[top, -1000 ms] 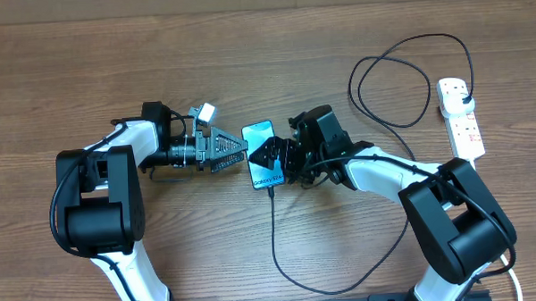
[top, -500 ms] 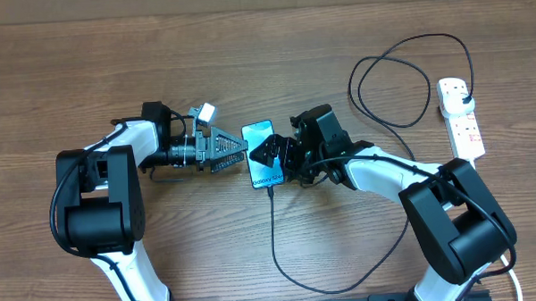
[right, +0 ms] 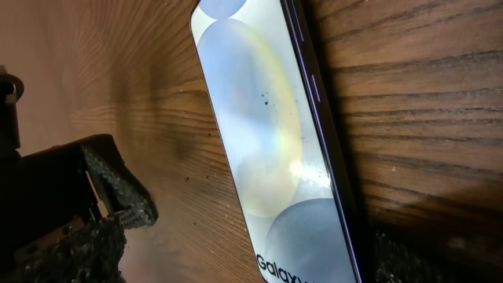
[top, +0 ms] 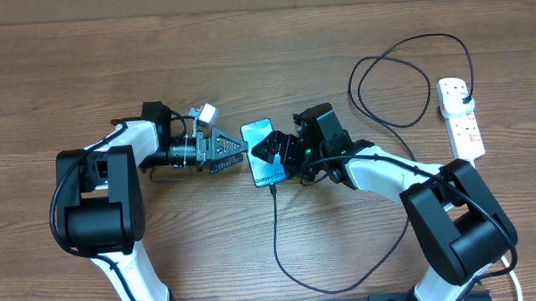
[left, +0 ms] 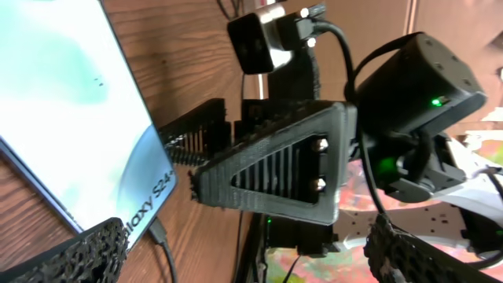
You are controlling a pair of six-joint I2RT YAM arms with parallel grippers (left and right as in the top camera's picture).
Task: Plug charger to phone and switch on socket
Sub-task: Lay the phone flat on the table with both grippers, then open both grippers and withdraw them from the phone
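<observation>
1: bench [top: 246,44]. Wood-grain top that carries every item.
2: left gripper [top: 243,151]. It lies just beside the phone's left long edge, jaws spread fully, holding nothing.
3: right gripper [top: 266,156]. It is over the phone's right side, jaws at their widest with a pad on either side of the handset, clamping nothing.
4: socket [top: 461,117]. White power strip near the bench's right edge, with white switches. On or off cannot be told.
5: charger [top: 275,231]. Thin black cable. Its plug sits in the strip's far outlet, and the slack loops toward the far edge, then sweeps by the near edge up to the phone's near short edge, where the tip appears seated.
6: phone [top: 258,133]. Flat at mid-bench, screen up, lit pale blue.

Risks, as judged:
- A pad catching the phone as the right arm lifts away could drag it and unseat the connector.
- The slack loop lies between that arm and the strip and could snag.
- The loose strip may slide under a press on its switch.

Writing: "Galaxy S24+" on the screen. Nothing is legible on the strip.
</observation>
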